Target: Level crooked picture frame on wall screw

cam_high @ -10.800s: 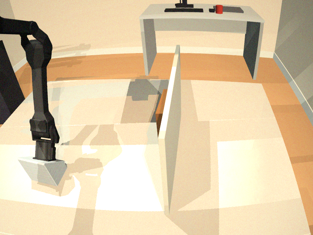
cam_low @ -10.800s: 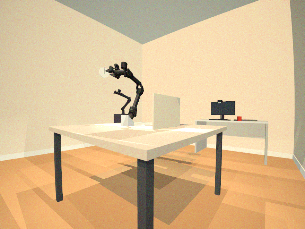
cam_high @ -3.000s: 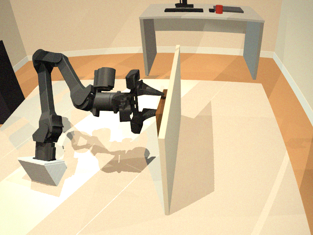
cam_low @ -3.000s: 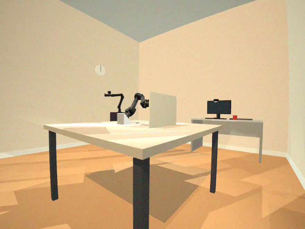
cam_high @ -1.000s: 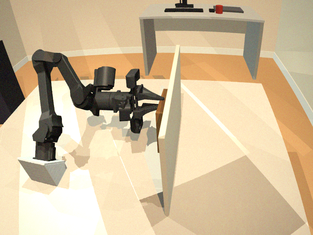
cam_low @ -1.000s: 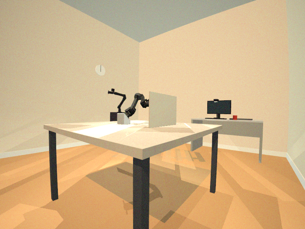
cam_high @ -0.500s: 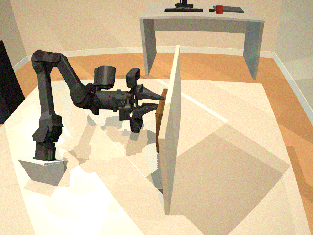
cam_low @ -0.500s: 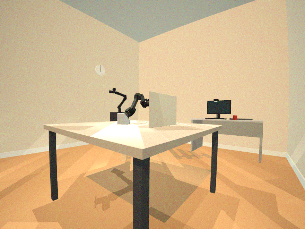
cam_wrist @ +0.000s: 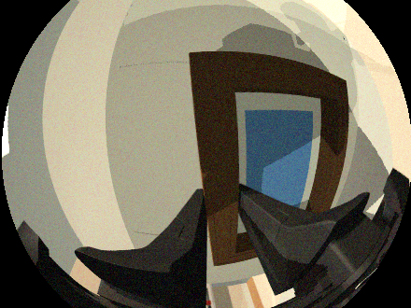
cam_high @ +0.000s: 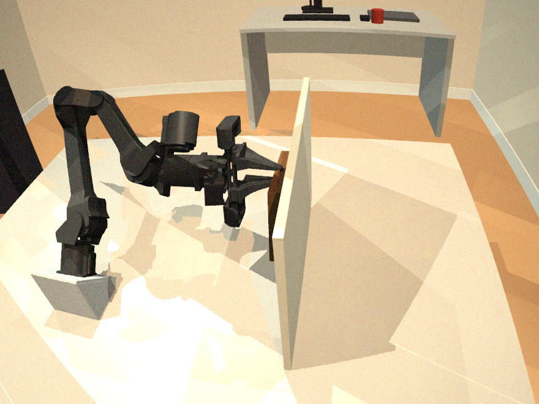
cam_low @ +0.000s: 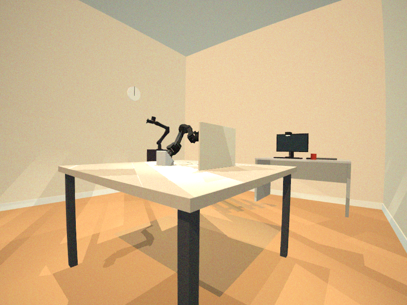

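Observation:
The picture frame (cam_high: 274, 204) (cam_wrist: 262, 70), dark brown with a pale mat and a blue picture, hangs against the front of the upright pale wall panel (cam_high: 301, 182) (cam_low: 217, 146) (cam_wrist: 149, 117). In the wrist view its side bar slants a little, but lens distortion leaves its true tilt unclear. My gripper (cam_high: 277, 174) (cam_wrist: 219, 192) is shut on the frame's side bar, one finger outside it and the other inside over the frame's opening. The screw and the notched strip are hidden behind the frame. In the exterior view the panel hides the frame and the fingers.
The panel stands on the pale table (cam_high: 413, 182) (cam_low: 82, 167), with my arm's grey base block (cam_high: 82, 295) (cam_low: 164, 158) on the same top. Behind are a desk (cam_high: 261, 19) (cam_low: 343, 161) with a red mug (cam_high: 376, 16) (cam_low: 313, 156) and a monitor (cam_low: 292, 143), and another arm (cam_low: 163, 124).

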{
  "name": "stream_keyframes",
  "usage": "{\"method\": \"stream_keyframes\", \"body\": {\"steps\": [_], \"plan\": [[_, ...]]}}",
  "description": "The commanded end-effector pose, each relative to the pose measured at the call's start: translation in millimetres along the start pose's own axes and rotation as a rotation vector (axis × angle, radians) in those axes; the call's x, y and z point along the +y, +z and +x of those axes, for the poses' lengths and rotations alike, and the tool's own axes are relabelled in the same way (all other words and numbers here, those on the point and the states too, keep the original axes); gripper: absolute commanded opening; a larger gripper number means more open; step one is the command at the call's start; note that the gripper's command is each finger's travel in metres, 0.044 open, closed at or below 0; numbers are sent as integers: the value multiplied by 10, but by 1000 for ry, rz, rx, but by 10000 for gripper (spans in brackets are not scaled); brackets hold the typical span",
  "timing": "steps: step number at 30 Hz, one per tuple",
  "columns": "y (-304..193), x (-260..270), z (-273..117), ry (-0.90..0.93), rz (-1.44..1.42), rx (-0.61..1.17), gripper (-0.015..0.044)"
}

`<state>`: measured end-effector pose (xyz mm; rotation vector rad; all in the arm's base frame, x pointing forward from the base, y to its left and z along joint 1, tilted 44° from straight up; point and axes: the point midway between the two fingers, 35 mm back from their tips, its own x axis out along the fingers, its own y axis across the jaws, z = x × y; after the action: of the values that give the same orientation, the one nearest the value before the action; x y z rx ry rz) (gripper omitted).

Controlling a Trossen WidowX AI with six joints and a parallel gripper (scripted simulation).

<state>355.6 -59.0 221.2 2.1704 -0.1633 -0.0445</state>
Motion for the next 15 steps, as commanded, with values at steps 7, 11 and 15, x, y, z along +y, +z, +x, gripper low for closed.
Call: {"method": "stream_keyframes", "body": {"steps": [7, 11, 15], "plan": [[-6, 45, 2, 17, -4, 1, 0], [-6, 40, 2, 17, -4, 1, 0], [-3, 45, 2, 17, -4, 1, 0]]}}
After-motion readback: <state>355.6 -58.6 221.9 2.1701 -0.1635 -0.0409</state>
